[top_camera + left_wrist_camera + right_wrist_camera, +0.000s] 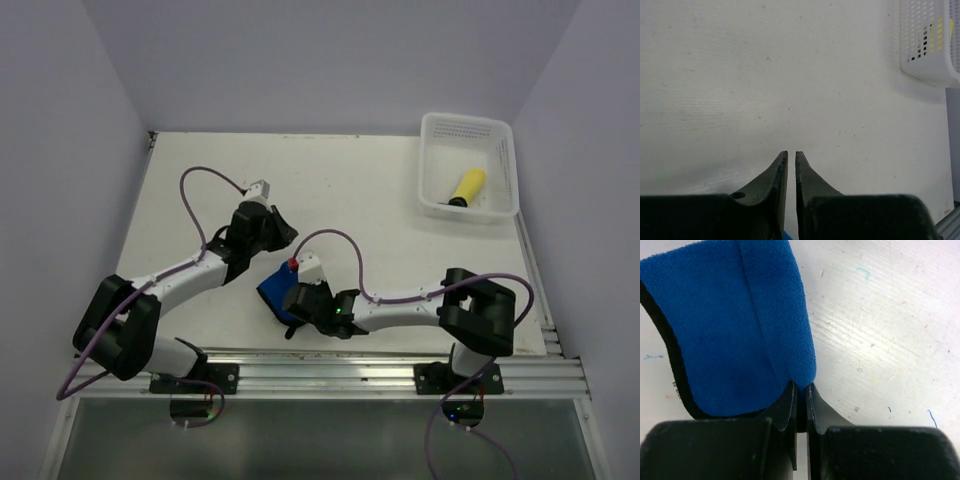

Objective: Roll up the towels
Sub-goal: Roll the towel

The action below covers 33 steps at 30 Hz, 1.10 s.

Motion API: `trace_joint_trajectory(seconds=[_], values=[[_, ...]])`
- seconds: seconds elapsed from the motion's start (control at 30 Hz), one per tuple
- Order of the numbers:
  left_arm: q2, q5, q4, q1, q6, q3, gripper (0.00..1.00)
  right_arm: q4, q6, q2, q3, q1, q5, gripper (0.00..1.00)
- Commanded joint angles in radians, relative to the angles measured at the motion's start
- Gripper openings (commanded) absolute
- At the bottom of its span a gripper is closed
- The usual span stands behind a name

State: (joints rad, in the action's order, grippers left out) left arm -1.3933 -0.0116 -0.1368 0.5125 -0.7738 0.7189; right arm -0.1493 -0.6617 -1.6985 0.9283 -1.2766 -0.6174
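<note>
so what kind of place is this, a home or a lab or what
Most likely a lab test cell, not a home. A bare white table sits boxed in by plain walls, two robot arms are bolted to a metal rail at its near edge, and only props are out: a blue towel and a white basket.

Bright blue soft fleece towel with dark edging lies near the table's front edge, centre-left, folded or partly rolled with one thick fold running down its top; dark rim curves along its left side in the right wrist view. Its near edge touches the tips of the gripper there. Bright yellow towel, rolled into a short cylinder with a dark end, lies diagonally inside the white perforated plastic basket at far right.
</note>
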Motion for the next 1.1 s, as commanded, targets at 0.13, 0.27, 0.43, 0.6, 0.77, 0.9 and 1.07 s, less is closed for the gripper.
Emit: trace_joint_trajectory(seconds=[0.13,0.27,0.43,0.6,0.77,0.9,1.07], values=[[-0.001,0.09,-0.023,-0.002,0.018,-0.032,0.14,-0.168,0.043,-0.127,0.153,-0.066,-0.212,0.0],[0.037,0.108,-0.044,-0.002,0.005,-0.091,0.14,-0.228,0.068,-0.19,0.219,-0.108,-0.266,0.0],[0.069,0.13,-0.053,0.0,-0.007,-0.142,0.12,-0.326,0.096,-0.275,0.291,-0.174,-0.372,0.0],[0.12,0.137,-0.05,0.0,-0.005,-0.171,0.11,-0.381,0.157,-0.357,0.36,-0.236,-0.433,0.0],[0.168,0.168,-0.049,0.003,-0.012,-0.211,0.11,-0.453,0.198,-0.447,0.434,-0.276,-0.482,0.0],[0.206,0.173,-0.058,0.015,-0.038,-0.263,0.11,-0.515,0.214,-0.524,0.498,-0.302,-0.495,0.0],[0.223,0.168,-0.079,0.052,-0.065,-0.331,0.1,-0.555,0.258,-0.575,0.55,-0.329,-0.515,0.0]])
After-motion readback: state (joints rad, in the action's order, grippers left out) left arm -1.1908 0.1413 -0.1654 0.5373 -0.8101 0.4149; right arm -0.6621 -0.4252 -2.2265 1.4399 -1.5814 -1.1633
